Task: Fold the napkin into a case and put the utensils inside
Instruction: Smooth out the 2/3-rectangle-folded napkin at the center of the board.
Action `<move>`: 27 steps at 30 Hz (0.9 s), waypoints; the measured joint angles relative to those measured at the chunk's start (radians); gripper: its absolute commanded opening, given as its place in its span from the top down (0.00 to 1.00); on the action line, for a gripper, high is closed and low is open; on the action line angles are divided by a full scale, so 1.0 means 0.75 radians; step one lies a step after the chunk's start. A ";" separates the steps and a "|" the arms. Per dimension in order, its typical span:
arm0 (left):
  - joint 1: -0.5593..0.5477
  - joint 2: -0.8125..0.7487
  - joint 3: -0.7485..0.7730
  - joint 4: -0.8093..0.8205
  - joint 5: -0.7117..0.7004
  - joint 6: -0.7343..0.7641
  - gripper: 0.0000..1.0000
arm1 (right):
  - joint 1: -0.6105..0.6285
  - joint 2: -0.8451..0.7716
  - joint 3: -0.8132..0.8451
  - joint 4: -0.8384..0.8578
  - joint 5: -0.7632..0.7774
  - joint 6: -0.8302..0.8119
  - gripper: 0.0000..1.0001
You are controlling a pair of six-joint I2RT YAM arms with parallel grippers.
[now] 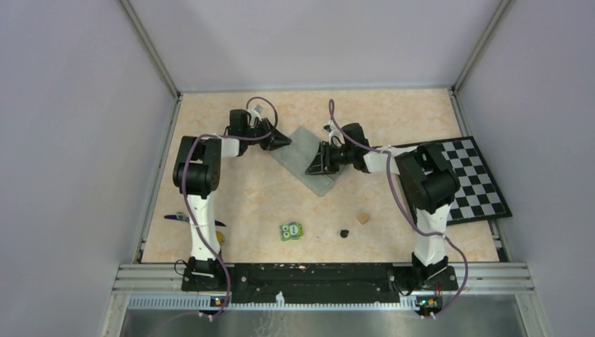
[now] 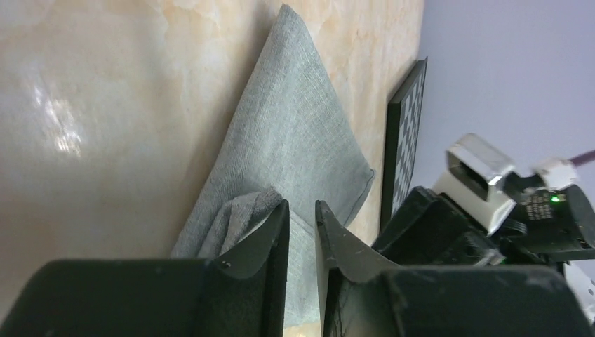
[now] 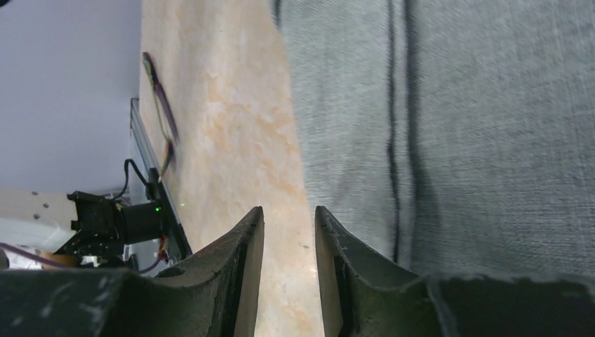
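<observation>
The grey napkin (image 1: 309, 159) lies folded into a long strip, slanting across the middle of the table. My left gripper (image 1: 284, 141) is low at its far left corner. In the left wrist view the jaws (image 2: 302, 203) stand a narrow gap apart over the napkin (image 2: 295, 133), with a bunched fold beside the left finger (image 2: 270, 228). My right gripper (image 1: 312, 167) is at the strip's near long edge, open (image 3: 289, 209), with bare table between its fingers and the napkin (image 3: 491, 126) under the right one. The dark blue utensil (image 1: 175, 217) and the yellow-headed one (image 1: 219, 237) lie by the left arm's base, partly hidden.
The checkerboard mat (image 1: 470, 179) lies at the right, and its edge shows in the left wrist view (image 2: 405, 133). A green owl block (image 1: 291, 231), a small black piece (image 1: 344, 233) and a tan cube (image 1: 363, 218) sit near the front. Walls enclose the table.
</observation>
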 measured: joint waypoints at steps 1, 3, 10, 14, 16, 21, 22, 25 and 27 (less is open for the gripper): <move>0.000 0.011 0.008 0.016 0.007 -0.011 0.76 | 0.000 0.025 0.001 0.003 0.004 0.007 0.68; 0.002 0.052 0.035 0.046 0.012 -0.027 0.75 | 0.000 0.066 0.006 -0.005 0.022 0.005 0.68; 0.011 0.203 0.210 -0.008 0.000 -0.002 0.70 | 0.015 0.080 -0.093 0.133 0.078 0.066 0.67; 0.012 0.236 0.333 -0.148 -0.020 0.093 0.53 | 0.108 0.007 -0.234 0.269 0.154 0.226 0.63; 0.012 0.230 0.381 -0.240 -0.038 0.169 0.46 | 0.202 -0.022 -0.268 0.285 0.168 0.294 0.56; -0.005 0.091 0.411 -0.534 -0.172 0.406 0.36 | 0.322 -0.164 -0.238 0.136 0.164 0.280 0.36; -0.009 0.048 0.411 -0.584 -0.198 0.441 0.35 | 0.305 -0.208 -0.208 0.071 0.174 0.246 0.35; -0.023 -0.120 0.379 -0.667 -0.255 0.492 0.33 | 0.164 -0.294 -0.093 -0.074 0.182 0.122 0.35; -0.034 -0.264 0.301 -0.662 -0.275 0.497 0.33 | 0.046 -0.299 -0.028 -0.137 0.179 0.049 0.35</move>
